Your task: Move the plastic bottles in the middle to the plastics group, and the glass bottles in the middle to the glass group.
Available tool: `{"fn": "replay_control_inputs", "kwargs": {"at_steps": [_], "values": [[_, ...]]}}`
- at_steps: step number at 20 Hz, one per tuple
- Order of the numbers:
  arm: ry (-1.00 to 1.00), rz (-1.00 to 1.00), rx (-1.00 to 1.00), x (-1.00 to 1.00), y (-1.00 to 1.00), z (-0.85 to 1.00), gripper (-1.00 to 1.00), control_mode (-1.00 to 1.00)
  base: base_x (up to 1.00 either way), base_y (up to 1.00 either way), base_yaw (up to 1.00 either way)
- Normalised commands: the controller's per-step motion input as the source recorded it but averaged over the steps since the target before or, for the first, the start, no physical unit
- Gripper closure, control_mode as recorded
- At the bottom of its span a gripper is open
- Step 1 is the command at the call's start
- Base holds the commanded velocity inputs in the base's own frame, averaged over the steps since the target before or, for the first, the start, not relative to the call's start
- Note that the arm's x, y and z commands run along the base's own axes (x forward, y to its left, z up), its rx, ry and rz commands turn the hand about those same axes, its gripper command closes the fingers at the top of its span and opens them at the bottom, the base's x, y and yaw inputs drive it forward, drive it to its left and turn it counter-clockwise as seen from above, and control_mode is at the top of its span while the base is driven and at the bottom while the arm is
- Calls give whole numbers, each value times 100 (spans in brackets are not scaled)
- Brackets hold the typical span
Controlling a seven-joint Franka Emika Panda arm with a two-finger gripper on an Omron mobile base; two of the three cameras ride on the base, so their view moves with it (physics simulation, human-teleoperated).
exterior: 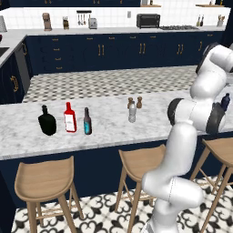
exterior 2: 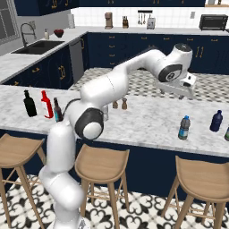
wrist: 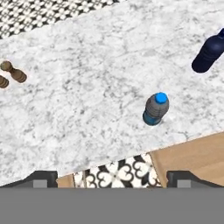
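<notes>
On the marble counter [exterior: 104, 132], the bottle with the bright blue label [exterior 2: 184, 128] [wrist: 155, 109] stands upright near the front edge, to the left of the dark navy bottle [exterior 2: 216, 121] [wrist: 209, 53] [exterior: 225, 102]. My gripper [exterior 2: 180, 95] [wrist: 111, 179] hangs well above them, open and empty. The clear greyish water bottle [exterior: 132, 112] stands mid-counter by two brown shakers [exterior: 134, 102]. At the left, the slim dark bottle with a teal label [exterior: 87, 121] [exterior 2: 57, 110] stands beside the red bottle [exterior: 69, 117] and the squat black bottle [exterior: 47, 121].
Wooden stools [exterior: 44, 179] [exterior 2: 102, 164] line the near side of the counter. The shakers [wrist: 13, 72] lie far left in the hand view. A sink [exterior 2: 38, 46] sits on the back-left counter, and patterned floor [wrist: 118, 171] shows past the counter's edge.
</notes>
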Motion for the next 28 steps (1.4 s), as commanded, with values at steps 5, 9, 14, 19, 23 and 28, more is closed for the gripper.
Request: {"fn": "replay_control_inputs", "kwargs": {"at_steps": [5,9,14,19,23,28], "values": [[-9,12,-29,-58,100,-22,-100,-100,0,0,0],[0,27,-36,-55,100,-16,-100,-100,0,0,0],[0,21,-19,-7,100,47,-100,-100,0,0,0],[3,17,-6,-25,100,82,-100,-100,0,0,0],[0,27,2,-50,100,-3,-100,-100,0,0,0],[-1,23,9,-16,100,-6,-100,-100,0,0,0]]}}
